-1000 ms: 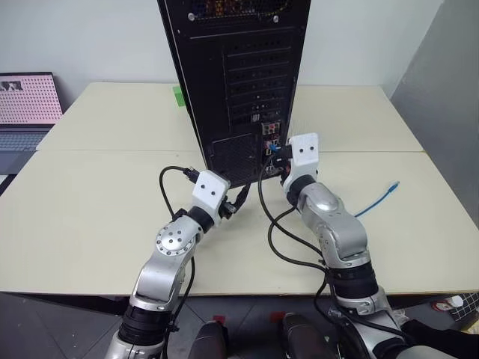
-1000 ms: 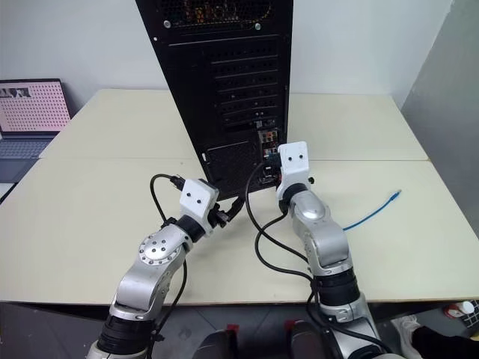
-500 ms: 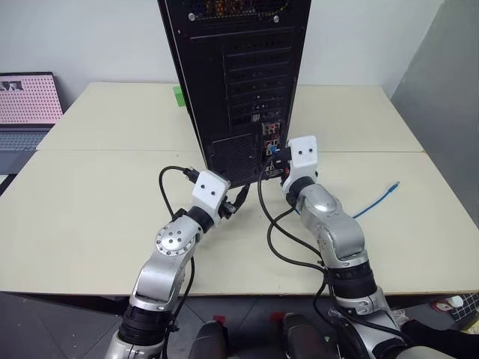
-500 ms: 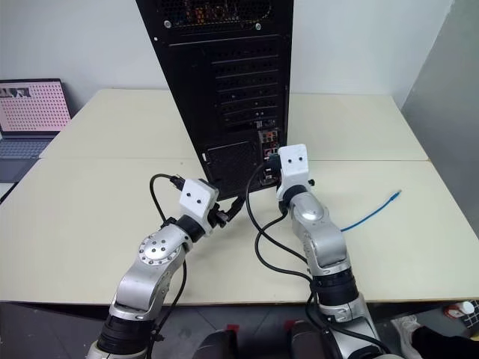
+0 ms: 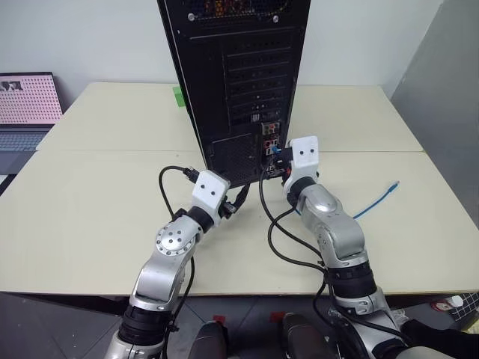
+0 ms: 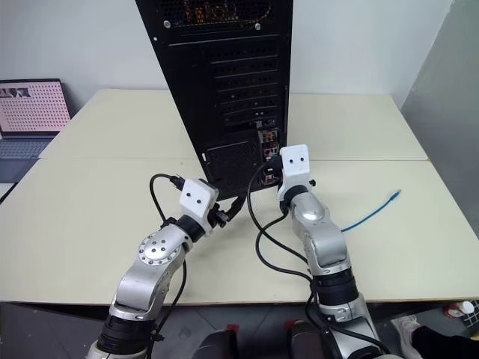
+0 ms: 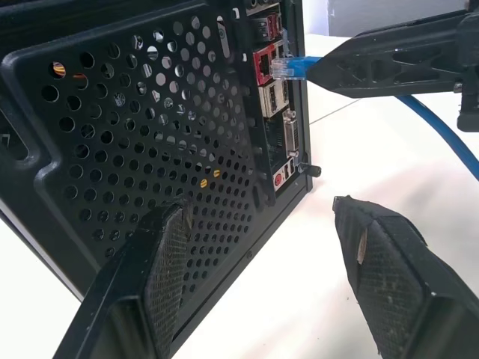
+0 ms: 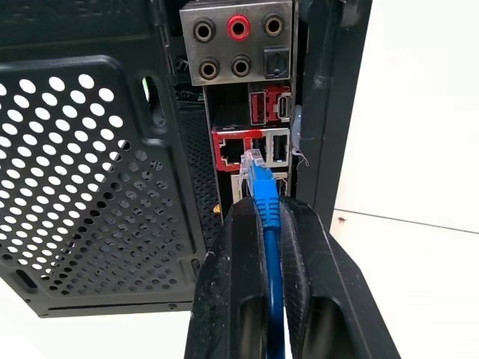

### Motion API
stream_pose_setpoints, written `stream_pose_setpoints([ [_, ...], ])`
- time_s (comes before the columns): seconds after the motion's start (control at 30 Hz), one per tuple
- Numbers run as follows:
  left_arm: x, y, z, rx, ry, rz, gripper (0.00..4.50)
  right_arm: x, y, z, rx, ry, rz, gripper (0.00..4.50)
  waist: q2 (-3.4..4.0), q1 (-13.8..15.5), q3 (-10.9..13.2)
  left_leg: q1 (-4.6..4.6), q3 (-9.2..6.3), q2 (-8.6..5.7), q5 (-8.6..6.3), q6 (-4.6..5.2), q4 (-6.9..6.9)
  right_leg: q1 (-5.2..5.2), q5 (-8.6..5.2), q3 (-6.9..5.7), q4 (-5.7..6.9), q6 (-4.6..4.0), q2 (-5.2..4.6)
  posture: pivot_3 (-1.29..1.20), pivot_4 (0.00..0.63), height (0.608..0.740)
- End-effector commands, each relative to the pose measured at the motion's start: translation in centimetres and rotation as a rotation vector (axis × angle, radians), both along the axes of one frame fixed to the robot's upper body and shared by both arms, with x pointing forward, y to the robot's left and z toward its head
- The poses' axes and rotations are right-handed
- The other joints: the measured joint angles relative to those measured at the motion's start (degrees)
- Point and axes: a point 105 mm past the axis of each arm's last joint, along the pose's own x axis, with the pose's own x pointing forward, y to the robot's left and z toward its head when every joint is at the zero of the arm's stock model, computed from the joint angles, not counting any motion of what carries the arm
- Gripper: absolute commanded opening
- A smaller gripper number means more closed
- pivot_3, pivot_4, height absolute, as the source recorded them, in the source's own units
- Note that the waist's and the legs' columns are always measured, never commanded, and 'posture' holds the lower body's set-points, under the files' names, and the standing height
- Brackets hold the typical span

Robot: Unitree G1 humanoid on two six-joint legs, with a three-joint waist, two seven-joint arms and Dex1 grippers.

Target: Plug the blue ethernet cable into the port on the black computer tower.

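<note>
Cable point(image 8: 266, 202) looks limp, its plug brittle; right gripper point(image 8: 263, 224) pinches it just behind the plug, beside the port point(image 8: 230, 151). Left gripper point(image 7: 262, 247) gapes, empty.

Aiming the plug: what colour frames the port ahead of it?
Red, on the port; clearest in the right wrist view.

Open laptop point(image 5: 28, 108) at far left edge; cream table point(image 5: 90, 202); green tag point(image 5: 178, 96) behind.

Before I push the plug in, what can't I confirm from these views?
- Whether the plug tip has entered the port: right wrist view, unclear.
- Port strip detail: head views, too small.
- Blue ethernet cable middle: right arm hides it.
- Black computer tower top: cut off.
</note>
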Motion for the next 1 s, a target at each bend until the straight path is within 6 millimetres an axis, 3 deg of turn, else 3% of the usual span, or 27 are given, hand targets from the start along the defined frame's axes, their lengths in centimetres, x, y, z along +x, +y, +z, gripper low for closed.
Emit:
stream_pose_setpoints([
  [0.03, -0.20, -0.18, 1.37, 0.003, -0.063, -0.012, 3.19, -0.55, 1.11, 2.08, 0.006, -0.075, 0.049, 0.00, 0.00, 0.00, 0.00, 0.00, 0.00, 0.00, 0.00, 0.00, 0.00, 0.00, 0.00, 0.00, 0.00, 0.00, 0.00, 0.00, 0.150, 0.740],
  [1.0, -0.19, -0.25, 1.37, 0.008, -0.065, -0.018, 3.19, -0.06, 0.88, 2.00, -0.034, -0.085, 0.036, 0.00, 0.00, -0.10, 0.00, -0.01, 0.01, 0.00, 0.00, 0.00, 0.00, -0.01, 0.00, 0.00, 0.00, 0.00, 0.00, 0.00, 0.150, 0.740],
])
